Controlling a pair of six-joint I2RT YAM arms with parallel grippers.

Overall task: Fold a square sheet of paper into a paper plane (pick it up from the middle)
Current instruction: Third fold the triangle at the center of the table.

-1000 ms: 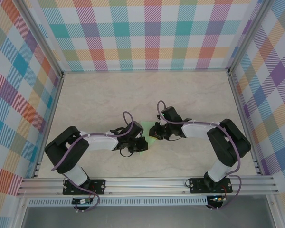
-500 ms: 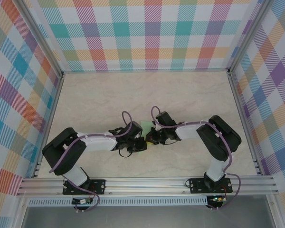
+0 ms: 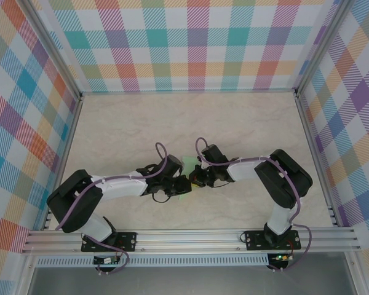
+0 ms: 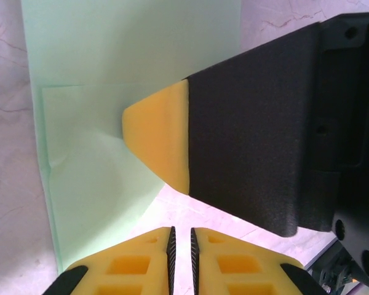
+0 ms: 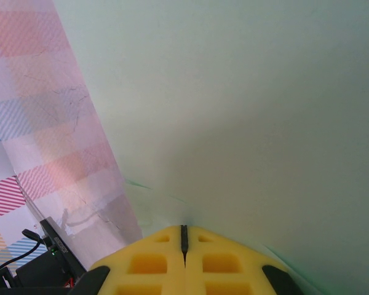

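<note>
**Square sheet of paper** (image 4: 129,55), partly folded, is lying on the table (image 3: 123,123) midway between the side edges and closer to the near edge, with both arms meeting over it.

**Right gripper** (image 5: 183,238) is bearing down on the sheet with its fingers closed flat together. One yellow fingertip (image 4: 155,144) is resting on a folded flap, just beside a crease line.

**Left gripper** (image 4: 181,244) is hovering at an edge of the sheet with its pads drawn almost together, only a thin slit between them. No paper is sitting in that slit.

**Risks, as judged:**
- The thin sheet is lying loose on the smooth table. Any sideways drag from the pressing tip is likely to skew the flap, wrinkle it, or set the crease off line.
- The two grippers are working just beside each other. A small error in approach is likely to knock them together or tear the paper between them.
</note>
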